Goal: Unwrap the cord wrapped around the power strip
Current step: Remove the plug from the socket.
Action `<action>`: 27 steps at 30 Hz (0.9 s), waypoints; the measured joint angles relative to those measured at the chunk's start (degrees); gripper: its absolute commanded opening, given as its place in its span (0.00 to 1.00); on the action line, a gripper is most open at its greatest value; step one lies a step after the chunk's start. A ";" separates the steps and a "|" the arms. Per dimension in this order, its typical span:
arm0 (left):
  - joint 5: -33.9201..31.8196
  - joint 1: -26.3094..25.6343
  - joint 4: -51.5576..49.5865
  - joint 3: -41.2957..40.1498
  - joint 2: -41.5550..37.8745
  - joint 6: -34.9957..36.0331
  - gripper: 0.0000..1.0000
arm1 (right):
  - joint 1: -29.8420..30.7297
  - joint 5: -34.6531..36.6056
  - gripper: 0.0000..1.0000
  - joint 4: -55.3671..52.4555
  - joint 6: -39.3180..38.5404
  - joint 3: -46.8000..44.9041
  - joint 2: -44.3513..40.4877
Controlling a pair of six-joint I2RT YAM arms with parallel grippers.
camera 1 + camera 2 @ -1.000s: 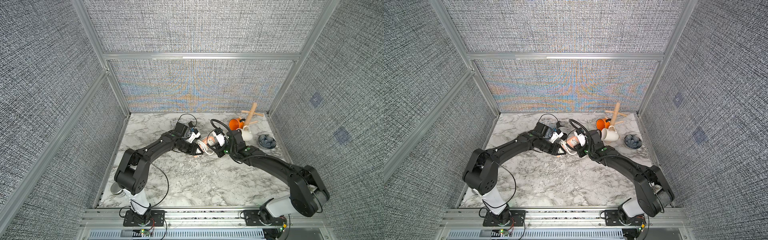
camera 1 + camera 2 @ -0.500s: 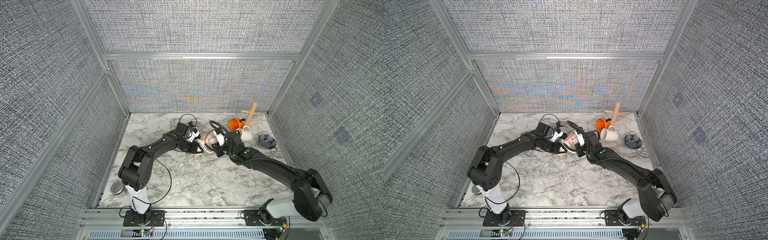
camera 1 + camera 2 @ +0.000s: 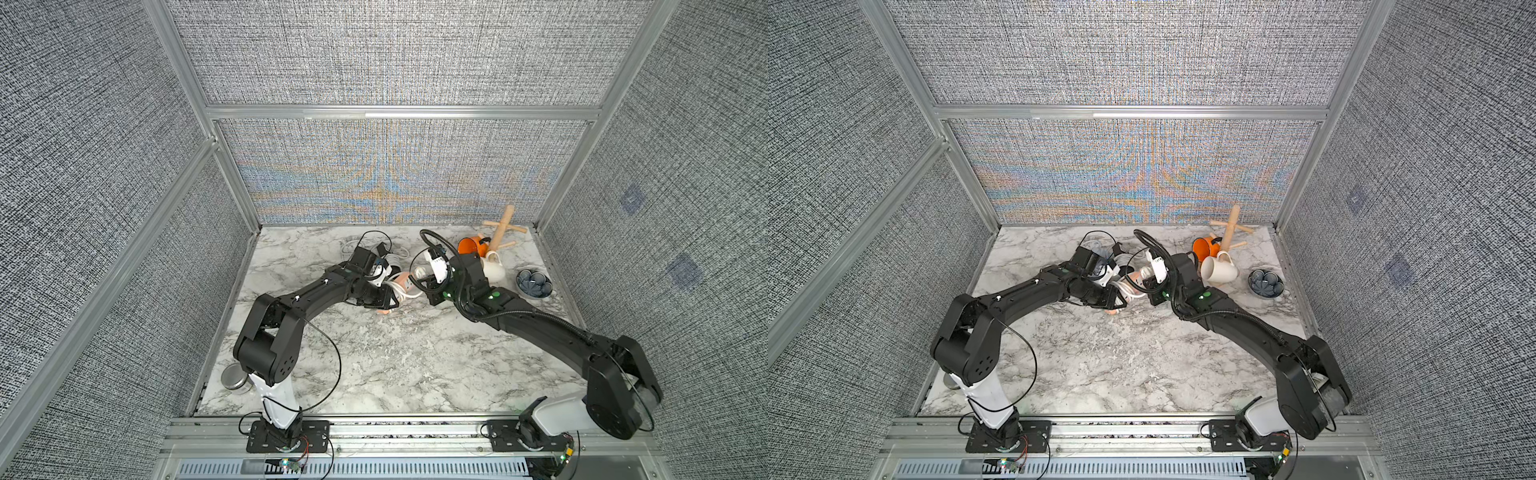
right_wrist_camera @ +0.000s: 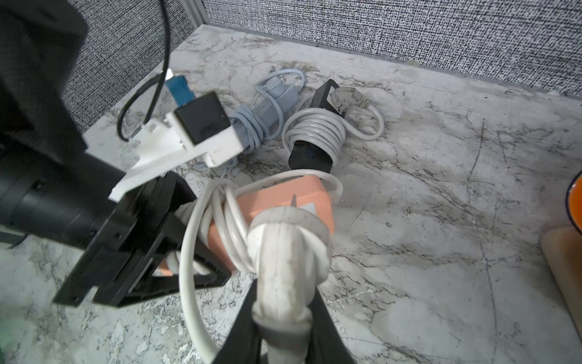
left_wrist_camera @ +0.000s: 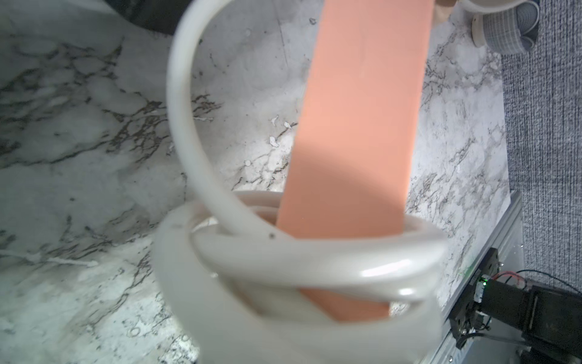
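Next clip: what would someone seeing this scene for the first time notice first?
The salmon power strip, wrapped in white cord, is held between both arms toward the back of the table. The left pincer grips its body, and the right pincer is shut on the white plug. Next come the orange mug and white mug by the wooden mug tree in the back right corner.

Both top views are bright and lit from above, with soft shadows on the marble tabletop (image 3: 374,365), rainbow moiré on the woven back wall (image 3: 395,174) and wide-angle bending at the edges. The left wrist view shows the cord (image 5: 315,261) and power strip (image 5: 356,126) heavily blurred, with a glare streak on the cord. The right wrist view is sharper, soft only nearest the lens.
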 measured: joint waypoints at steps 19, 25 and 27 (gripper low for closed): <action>13.86 -1.77 4.87 -10.86 -11.58 8.07 0.00 | -7.06 -5.18 0.01 -9.90 2.05 14.34 14.99; 19.43 -2.01 19.08 -14.95 -8.20 -4.55 0.00 | -10.27 -11.15 0.30 -7.76 3.56 9.27 14.08; 20.22 -1.97 22.99 -15.91 -7.91 -8.96 0.00 | -10.86 -11.80 0.40 -6.86 4.07 8.63 13.70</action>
